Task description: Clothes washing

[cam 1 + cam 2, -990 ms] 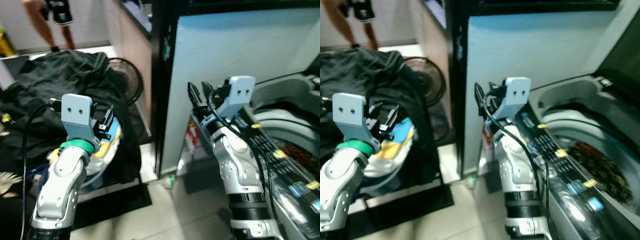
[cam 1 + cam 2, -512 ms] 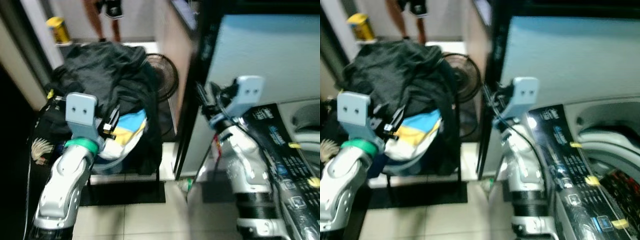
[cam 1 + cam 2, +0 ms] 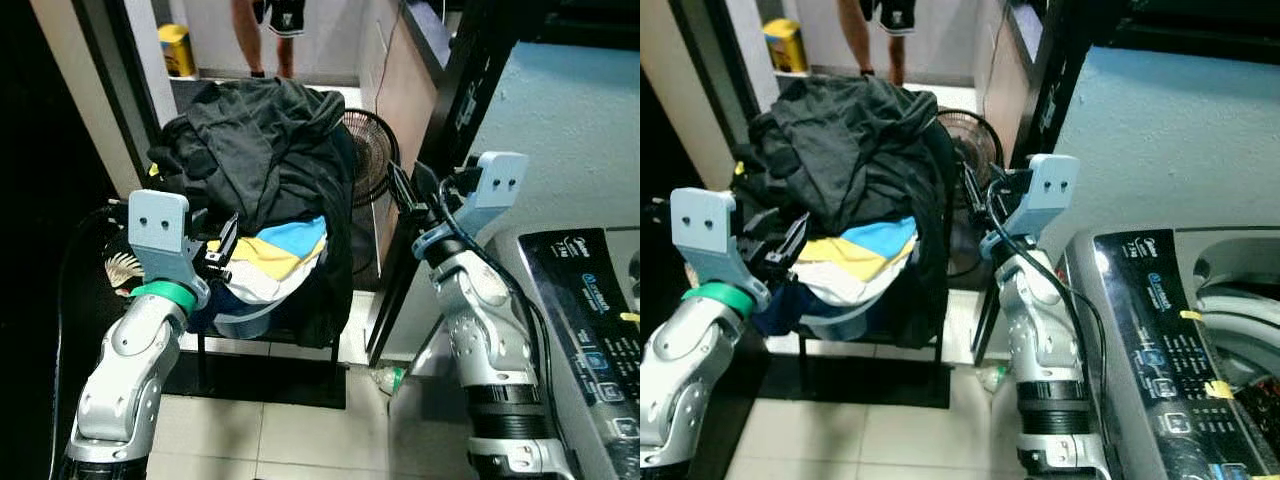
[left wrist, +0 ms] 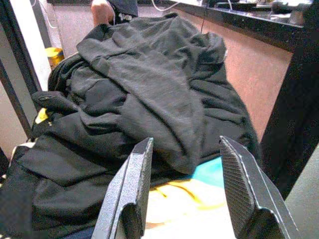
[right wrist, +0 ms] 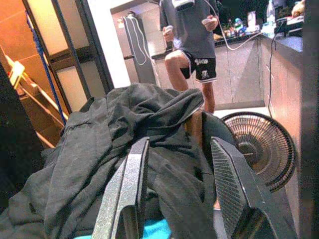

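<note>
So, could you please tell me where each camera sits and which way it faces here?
Eye views: on the head, looking forward and down at the clothes pile, both arms and the washing machine.
Left wrist view: along the open left gripper at the pile.
Right wrist view: along the open right gripper past the pile to a fan and a person.
All share the pile.

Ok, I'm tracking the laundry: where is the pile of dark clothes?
In the left eye view the pile of dark clothes is heaped ahead on the robot's left, just beyond the left gripper, with the floor fan at its right.
</note>
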You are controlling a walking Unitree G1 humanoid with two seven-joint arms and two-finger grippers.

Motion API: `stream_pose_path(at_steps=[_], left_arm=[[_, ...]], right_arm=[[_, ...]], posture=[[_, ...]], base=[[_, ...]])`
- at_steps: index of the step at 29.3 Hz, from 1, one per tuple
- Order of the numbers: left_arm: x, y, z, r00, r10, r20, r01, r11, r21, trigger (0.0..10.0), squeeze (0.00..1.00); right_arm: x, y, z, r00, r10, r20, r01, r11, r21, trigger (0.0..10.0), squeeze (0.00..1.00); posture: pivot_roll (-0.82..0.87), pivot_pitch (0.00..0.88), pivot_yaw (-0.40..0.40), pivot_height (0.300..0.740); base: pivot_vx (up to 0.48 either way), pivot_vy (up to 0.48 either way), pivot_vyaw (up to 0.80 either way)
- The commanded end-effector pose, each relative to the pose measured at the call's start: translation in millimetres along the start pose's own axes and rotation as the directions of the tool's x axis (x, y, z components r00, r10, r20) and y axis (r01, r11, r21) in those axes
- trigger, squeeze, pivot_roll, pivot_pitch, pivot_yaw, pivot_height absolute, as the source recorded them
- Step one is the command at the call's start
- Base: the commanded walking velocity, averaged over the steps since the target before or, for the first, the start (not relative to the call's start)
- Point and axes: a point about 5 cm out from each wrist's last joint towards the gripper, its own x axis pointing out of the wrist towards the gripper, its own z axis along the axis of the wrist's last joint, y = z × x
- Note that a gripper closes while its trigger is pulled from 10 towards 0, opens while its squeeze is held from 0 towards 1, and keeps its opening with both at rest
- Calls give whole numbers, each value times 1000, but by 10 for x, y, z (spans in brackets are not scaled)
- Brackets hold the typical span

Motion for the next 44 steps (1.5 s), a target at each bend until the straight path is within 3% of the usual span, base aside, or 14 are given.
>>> stream_pose_path(at_steps=[1, 8, 14, 18, 34, 38, 44], left_arm=[[-2, -6, 5, 1000, -5, -6, 5, 1000, 2, 10000, 0], [5, -18, 12, 1000, -11, -2, 11, 1000, -3, 10000, 0], [-13, -31, 38, 999, -4, 51, 5, 999, -34, 10000, 0], [-23, -41, 22, 999, 6, 47, -2, 998, -66, 10000, 0], [-1, -12, -59, 1000, 21, 12, -20, 998, -66, 10000, 0], [-7, 71, -163, 998, 67, -20, -68, 997, -34, 10000, 0], [-128, 187, -399, 986, 133, -105, -131, 991, 25, 10000, 0]], right_arm=[[-16, 17, -22, 1000, -1, -6, 1, 1000, 20, 10000, 0], [-27, 34, -30, 1000, 3, -8, -3, 1000, 20, 10000, 0], [-48, 72, -52, 1000, 14, -19, -13, 1000, 18, 10000, 0], [-47, 82, -54, 1000, 14, -20, -14, 1000, 22, 10000, 0], [-83, 35, -129, 999, -24, -47, 25, 1000, 8, 10000, 0], [-120, -20, -192, 997, -44, -63, 42, 999, -32, 10000, 0], [-240, -97, -365, 991, -37, -129, 27, 997, -78, 10000, 0]], posture=[[44, 0, 29, 740], [39, 0, 31, 740], [36, 3, 28, 740], [34, 5, 28, 740], [41, 0, 31, 740], [46, 0, 28, 740], [53, 0, 23, 740]], base=[[0, 480, 0], [0, 456, 0], [0, -156, 0], [0, -352, 0], [0, 0, 0], [0, 0, 0], [0, 0, 0]])
